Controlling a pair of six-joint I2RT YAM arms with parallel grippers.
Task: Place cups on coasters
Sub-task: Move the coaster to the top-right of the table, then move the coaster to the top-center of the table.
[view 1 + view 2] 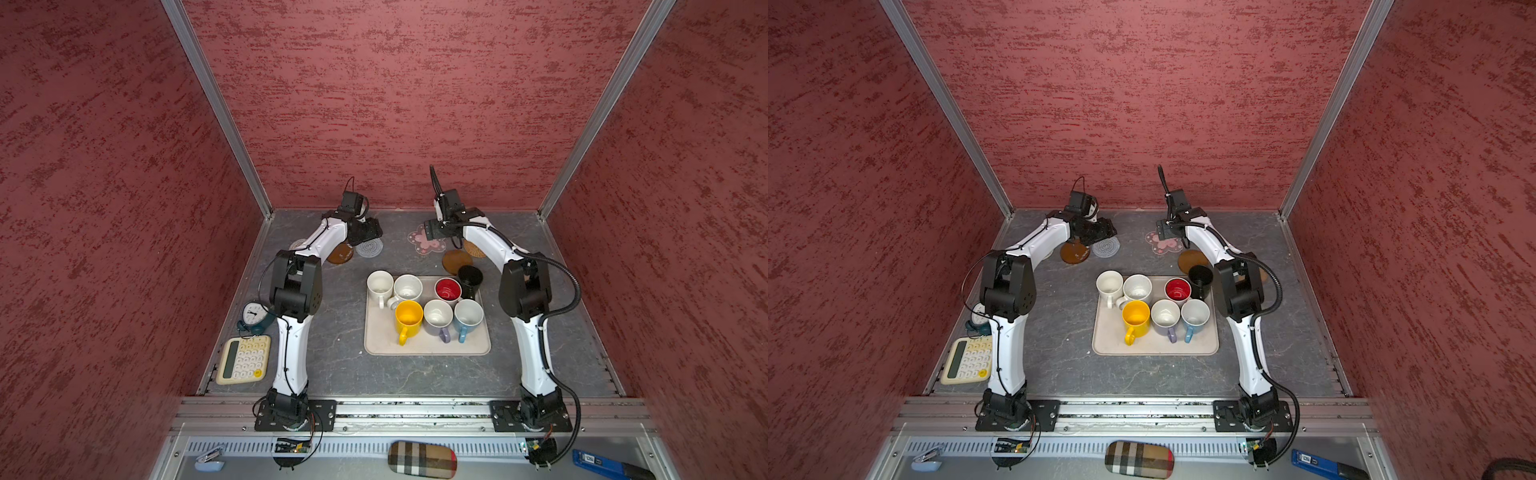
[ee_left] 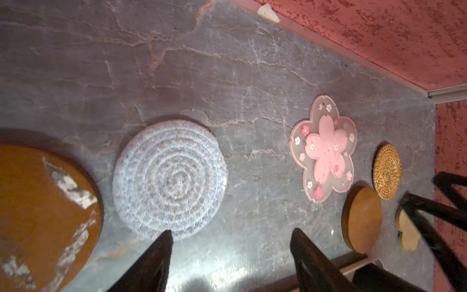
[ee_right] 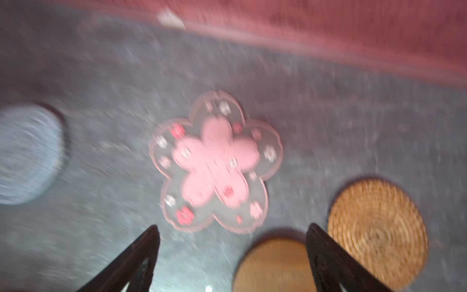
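Observation:
Several cups stand together on the beige tray [image 1: 428,349]: two white [image 1: 379,284], one red inside [image 1: 448,289], a black [image 1: 470,277], a yellow [image 1: 409,316], a lavender [image 1: 437,315] and a light blue [image 1: 468,314]. Coasters lie along the back. My left gripper [image 2: 231,232] hovers open and empty beside the grey woven round [image 2: 170,179] and a brown disc [image 2: 38,215]. My right gripper [image 3: 232,228], also open and empty, hangs over the pink flower [image 3: 214,161], with another brown disc [image 3: 273,265] and the tan rattan round [image 3: 376,232] close by. The lobed cork [image 2: 406,232] is partly hidden.
A clock [image 1: 253,313] and a calculator [image 1: 244,359] sit at the front left beside the left arm. Red walls close in the back and both sides. A beige woven round [image 1: 296,244] peeks out behind the left forearm.

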